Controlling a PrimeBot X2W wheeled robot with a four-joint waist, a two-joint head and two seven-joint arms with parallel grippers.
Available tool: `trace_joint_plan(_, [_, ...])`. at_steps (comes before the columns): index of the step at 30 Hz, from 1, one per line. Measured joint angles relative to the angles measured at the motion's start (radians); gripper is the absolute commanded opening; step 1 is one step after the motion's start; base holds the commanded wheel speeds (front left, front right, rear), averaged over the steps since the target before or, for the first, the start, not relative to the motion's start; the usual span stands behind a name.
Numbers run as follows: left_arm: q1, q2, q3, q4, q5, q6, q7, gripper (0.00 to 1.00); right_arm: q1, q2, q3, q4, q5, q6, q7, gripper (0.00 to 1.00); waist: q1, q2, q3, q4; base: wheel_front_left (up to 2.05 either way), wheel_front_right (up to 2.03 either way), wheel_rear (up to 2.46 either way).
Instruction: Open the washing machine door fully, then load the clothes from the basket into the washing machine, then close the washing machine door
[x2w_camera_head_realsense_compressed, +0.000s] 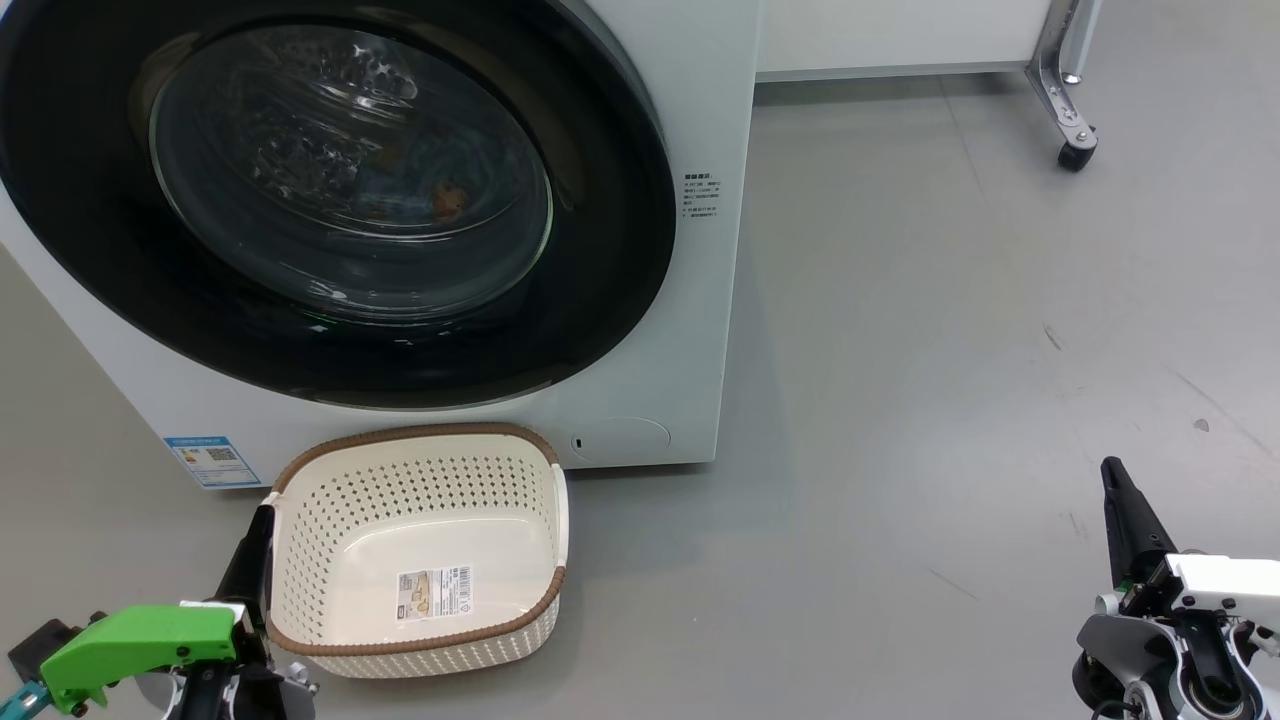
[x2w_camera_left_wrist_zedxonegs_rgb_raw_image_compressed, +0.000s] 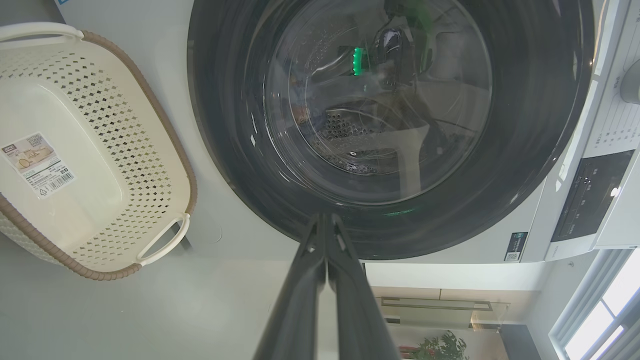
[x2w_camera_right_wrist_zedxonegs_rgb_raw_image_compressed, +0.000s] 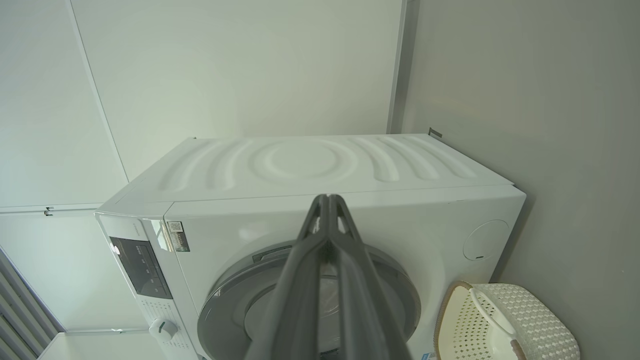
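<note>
Dark fingers of my left gripper are pressed together, just beside the left handle of the basket, whose bare floor carries a barcode label. My right gripper, likewise closed, sits well apart to the right. Farther off, the washing machine door lies shut against the washing machine, with the clothes dim behind its glass.

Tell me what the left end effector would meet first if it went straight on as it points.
Probably the washing machine door, at its black rim; the left end effector points there, though depth is unclear.
</note>
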Motion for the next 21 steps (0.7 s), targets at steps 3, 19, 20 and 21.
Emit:
trace_joint_plan(3, [0.000,0.000,0.000,0.000,0.000,0.000,0.000,0.00,0.000,0.000,0.000,0.000,-0.001,0.000,0.000,0.00,0.0000,0.0000,0.000,0.000,0.00,0.00,0.00])
trace_joint_plan(19, [0.000,0.000,0.002,0.000,0.000,0.000,0.000,0.00,0.000,0.001,-0.001,-0.001,-0.001,0.000,0.001,0.00,0.0000,0.0000,0.000,0.000,0.00,0.00,0.00])
trace_joint_plan(20, [0.000,0.000,0.002,0.000,0.000,0.000,0.000,0.00,0.000,0.001,-0.001,-0.001,-0.001,0.000,0.001,0.00,0.0000,0.0000,0.000,0.000,0.00,0.00,0.00])
trace_joint_plan(21, [0.000,0.000,0.002,0.000,0.000,0.000,0.000,0.00,0.000,0.001,-0.001,-0.001,-0.001,0.000,0.001,0.00,0.0000,0.0000,0.000,0.000,0.00,0.00,0.00])
